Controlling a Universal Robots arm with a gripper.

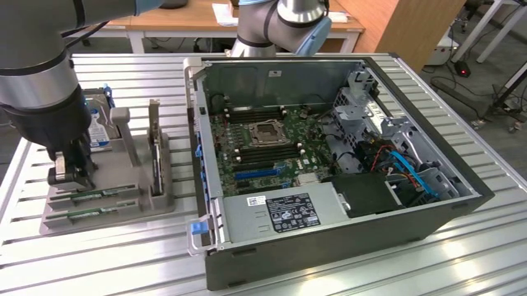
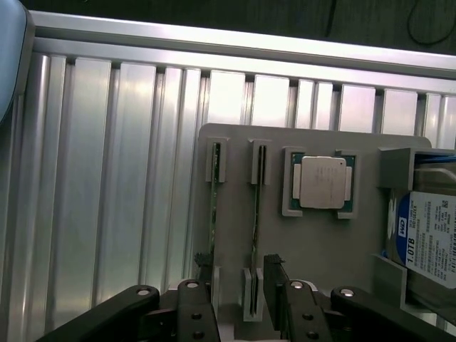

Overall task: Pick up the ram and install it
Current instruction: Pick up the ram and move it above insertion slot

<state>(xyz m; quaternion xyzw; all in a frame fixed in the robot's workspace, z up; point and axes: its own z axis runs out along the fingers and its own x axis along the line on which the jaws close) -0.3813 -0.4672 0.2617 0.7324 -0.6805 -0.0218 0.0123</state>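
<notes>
Two green ram sticks stand on edge in a grey holder (image 2: 235, 153). In the wrist view one ram stick (image 2: 256, 206) runs down between my gripper's (image 2: 239, 285) open black fingers (image 2: 275, 285), and the other ram stick (image 2: 213, 214) lies just beside the left finger. In the exterior view the gripper (image 1: 70, 179) hangs low over the holder's (image 1: 160, 200) left end, at the end of the farther ram stick (image 1: 103, 195); the nearer ram stick (image 1: 95, 214) lies in front. Nothing is gripped. The open computer case (image 1: 329, 246) shows the motherboard's long memory slots (image 1: 247, 114).
The holder also carries a square silver processor (image 2: 322, 182) and an upright hard drive with a blue label (image 2: 427, 239), (image 1: 99, 126), plus grey posts (image 1: 155, 148). The ribbed metal table (image 1: 99, 271) surrounds it. The case wall (image 1: 196, 154) stands close on the exterior view's right.
</notes>
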